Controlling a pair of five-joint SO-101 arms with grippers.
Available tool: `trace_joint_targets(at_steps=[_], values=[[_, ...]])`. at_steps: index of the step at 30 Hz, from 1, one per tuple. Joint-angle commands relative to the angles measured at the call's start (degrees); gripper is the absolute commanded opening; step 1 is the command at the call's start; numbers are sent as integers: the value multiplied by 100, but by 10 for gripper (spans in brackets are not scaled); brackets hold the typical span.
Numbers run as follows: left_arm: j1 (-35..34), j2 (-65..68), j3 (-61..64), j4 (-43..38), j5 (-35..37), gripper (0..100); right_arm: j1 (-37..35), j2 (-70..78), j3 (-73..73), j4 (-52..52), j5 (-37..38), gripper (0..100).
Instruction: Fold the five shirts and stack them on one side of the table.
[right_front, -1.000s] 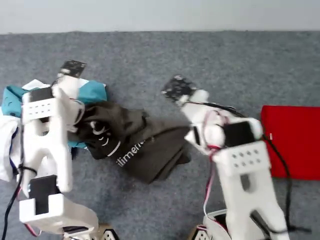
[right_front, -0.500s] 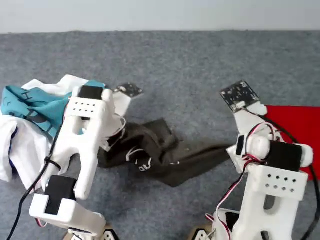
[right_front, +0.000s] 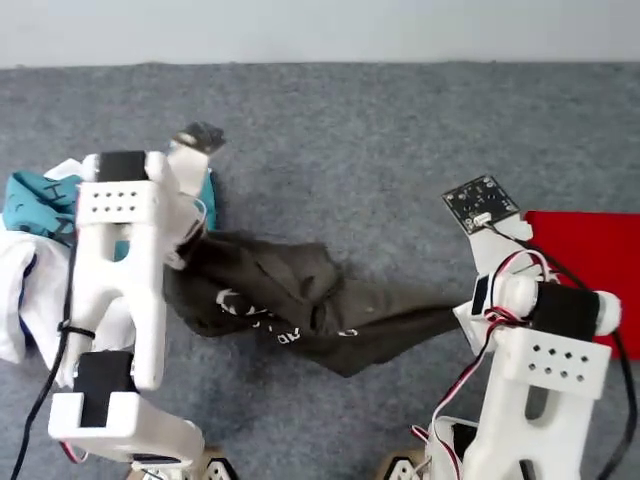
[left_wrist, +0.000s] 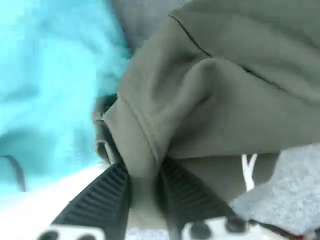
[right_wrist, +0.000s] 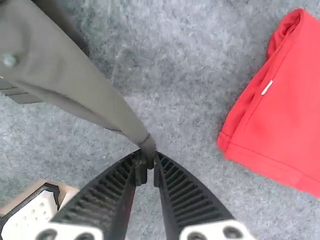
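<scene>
One dark olive shirt (right_front: 300, 292) lies crumpled, white print (right_front: 250, 312) showing

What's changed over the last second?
The right gripper drew its end of the dark shirt rightward toward the red shirt, stretching it; the left gripper swung inward, then back left with the other end. Both are shut on it. The red shirt, teal shirt and white shirt stayed put.

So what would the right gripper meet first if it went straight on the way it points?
The right gripper pinches a corner of the dark olive shirt; past that fabric, probably the grey felt tabletop, though depth is unclear. The folded red shirt lies aside.
</scene>
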Motion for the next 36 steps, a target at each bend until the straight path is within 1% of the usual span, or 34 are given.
trace_joint_targets(at_steps=[1, 3, 4, 8, 11, 12, 14, 15, 17, 19, 22, 25, 28, 32, 36], values=[[62, -88, -295, 167, 53, 155, 48, -110, 70, -180, -70, 10], [158, -88, -295, 167, -88, 228, 48, -110, 105, -180, -70, 10], [185, -88, -295, 158, -193, 249, 57, -110, 105, -180, -70, 10], [158, -97, -347, 158, -826, 254, 48, -119, 105, -180, -70, 10], [-158, -220, -769, 105, -932, 254, 48, -119, 105, -180, -70, 10], [-229, -237, -989, -26, -905, 254, 40, -119, 105, -180, -70, 10], [-193, -176, -1262, -466, -651, 255, 40, -101, 105, -207, -70, 10], [-53, -70, -1270, -800, -440, 255, 40, -101, 123, -259, -70, 10], [352, 308, -1262, -1336, 9, 256, 40, -92, 202, -347, -70, 10], [826, 879, -1349, -1670, 334, 257, 40, -110, 264, -374, -70, 10], [1407, 1855, -1771, -1996, 677, 257, 75, -119, 290, -330, -70, 10], [1749, 2848, -2730, -2127, 870, 257, 75, -119, 290, -330, -70, 10], [1987, 3842, -3873, -1846, 879, 257, 75, -119, 290, -321, -70, 10], [2075, 5037, -5411, -879, 879, 257, 75, -119, 422, -374, -70, 10], [2092, 5934, -6976, 220, 897, 255, 75, -119, 686, -462, -79, 10]])
